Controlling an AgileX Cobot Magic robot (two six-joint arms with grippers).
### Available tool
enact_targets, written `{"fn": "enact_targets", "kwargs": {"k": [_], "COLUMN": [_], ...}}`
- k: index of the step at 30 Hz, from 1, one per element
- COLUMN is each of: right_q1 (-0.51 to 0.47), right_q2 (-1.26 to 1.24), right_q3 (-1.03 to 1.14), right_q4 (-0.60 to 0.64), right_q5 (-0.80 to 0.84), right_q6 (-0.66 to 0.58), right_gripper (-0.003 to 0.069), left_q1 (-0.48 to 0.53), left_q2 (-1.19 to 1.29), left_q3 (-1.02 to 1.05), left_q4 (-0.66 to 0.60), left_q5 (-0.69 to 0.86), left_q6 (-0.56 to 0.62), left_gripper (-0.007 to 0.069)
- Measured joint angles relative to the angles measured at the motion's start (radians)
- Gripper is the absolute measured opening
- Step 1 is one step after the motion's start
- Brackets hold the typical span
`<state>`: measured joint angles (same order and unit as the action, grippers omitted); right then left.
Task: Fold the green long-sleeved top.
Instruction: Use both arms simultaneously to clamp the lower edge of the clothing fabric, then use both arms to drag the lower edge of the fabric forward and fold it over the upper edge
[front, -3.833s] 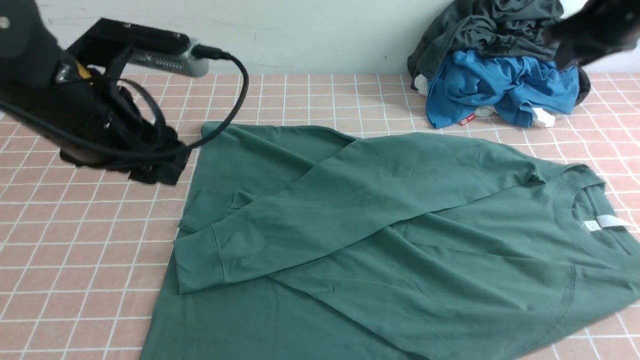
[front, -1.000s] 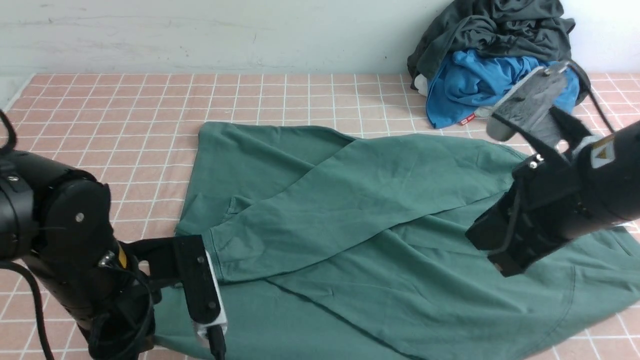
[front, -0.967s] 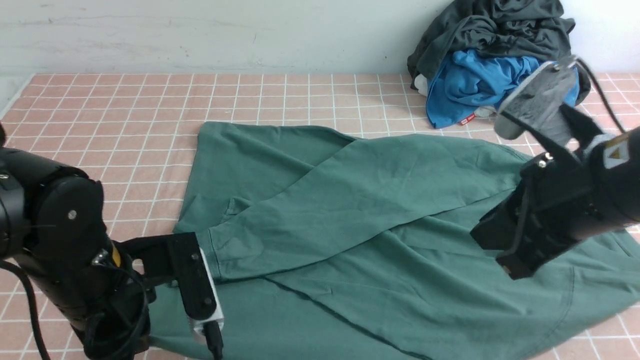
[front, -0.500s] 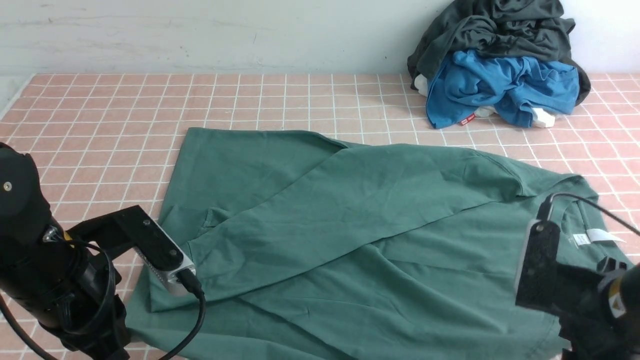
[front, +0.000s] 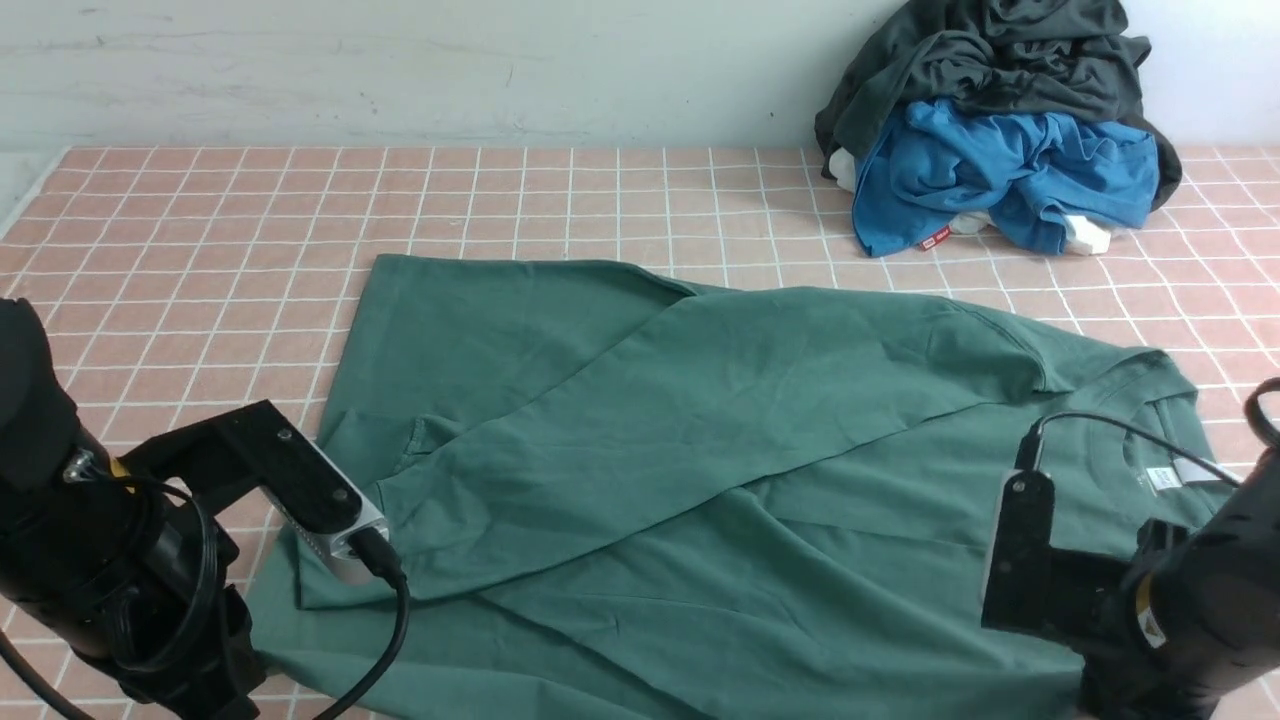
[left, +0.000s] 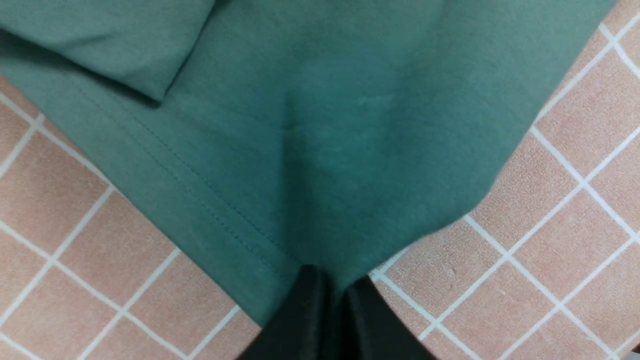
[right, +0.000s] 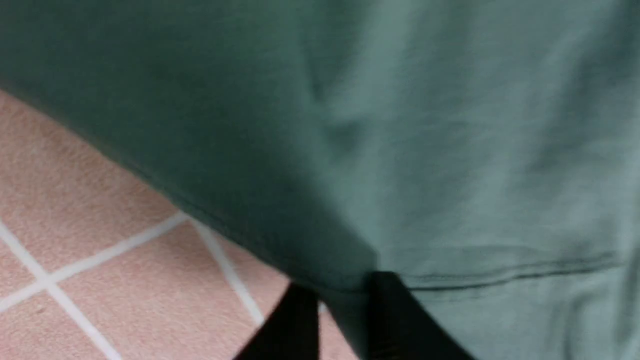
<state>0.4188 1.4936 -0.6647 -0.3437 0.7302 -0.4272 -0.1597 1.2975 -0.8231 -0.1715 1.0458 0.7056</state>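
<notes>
Your left end effector is pressed together on a hem corner of the dark forest-green cotton long-sleeved top, the corner farthest from the bright blue crumpled garment. Your right end effector has the top's near edge between its fingers and is still open, about to close on it, at the collar end, closer to the blue garment.

The top lies flat on the pink tiled bench, on your side of the blue garment and clear of it. One long sleeve is laid slantwise over the body.

For the step in hand, which I judge to be folding the near edge over, lift both ends together and to the same height. Hold the cloth lightly taut between them, then carry it toward the edge nearest the blue garment. Go slowly so the laid sleeve does not slide, and set the edge down parallel to the far one.

The top's long axis runs across the bench from collar to hem. Its collar, with the white neck label, points to the blue garment's side, and its hem points away.
</notes>
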Motion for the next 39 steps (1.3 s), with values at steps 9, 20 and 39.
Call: {"fn": "enact_targets", "kwargs": {"k": [9,20,39], "right_q1": [0.0,-0.134,-0.217], "right_q2": [-0.083,-0.001,0.59], "right_q3": [-0.076,-0.381,-0.898], "right_q4": [-0.061,-0.051,-0.188], "right_q5": [0.134,0.096,-0.137], "right_q6": [0.164,0.288,0.333], "right_gripper": [0.0003,0.0002,0.0058], "left_q1": [0.0,0.08,0.107], "left_q2": [-0.046,0.137,0.791], "left_q3": [-0.009,-0.329,-0.822], "left_q4": [0.008,0.048,0.067], "left_q5": [-0.087,-0.218,-0.53], "left_q6": [-0.152,-0.454,-0.497], "left_gripper": [0.0009,0.0009,0.0081]}}
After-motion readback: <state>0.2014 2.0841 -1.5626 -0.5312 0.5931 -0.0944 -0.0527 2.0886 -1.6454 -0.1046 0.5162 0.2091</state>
